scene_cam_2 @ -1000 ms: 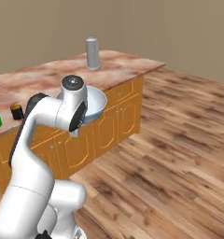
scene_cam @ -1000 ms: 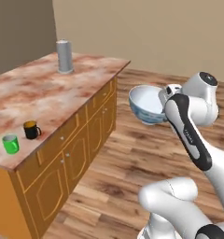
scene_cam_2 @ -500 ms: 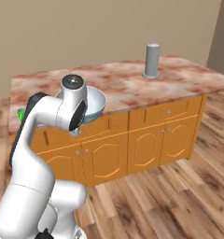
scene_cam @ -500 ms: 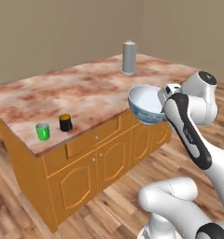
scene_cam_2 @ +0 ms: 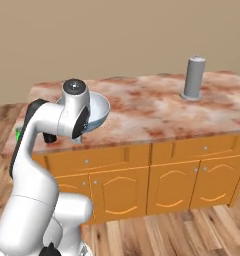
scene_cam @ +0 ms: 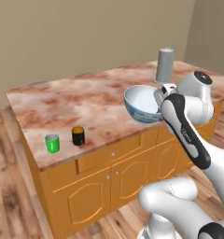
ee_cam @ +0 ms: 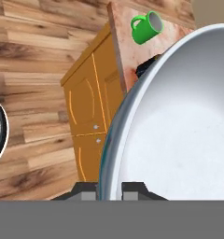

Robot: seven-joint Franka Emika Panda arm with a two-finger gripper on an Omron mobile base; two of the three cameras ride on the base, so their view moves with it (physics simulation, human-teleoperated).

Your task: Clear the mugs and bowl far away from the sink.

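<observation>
I have the bowl point(ee_cam: 179, 121) right at the hand, its rim running up between the fingers point(ee_cam: 87, 192), which are nearly closed and pinch that rim from either side. It hangs in the air, roughly upright, in front of the arm and over the near edge of the surface point(scene_cam: 86, 100); from the right base view I see the bowl point(scene_cam_2: 94, 112) partly behind the wrist, above the left end of the surface point(scene_cam_2: 157, 107).

I judge the bowl to be stiff and glossy, likely ceramic, so fairly heavy for a pinch on a thin rim and apt to swing or slip if I move sharply. The rim is the only practical place to hold something this wide, since the fingers cannot span it. I would set it down gently, base first, because it could chip or tip over.

Further out, the two mugs stand on the near left corner of the surface: the green mug point(scene_cam: 52, 143) and the black mug point(scene_cam: 78, 135) just beside each other, not touching, well apart from the bowl. They look small, rigid and light; each could be gripped across its body or by the wall.

At the far end stands a grey cylinder point(scene_cam: 164, 65), upright.
</observation>
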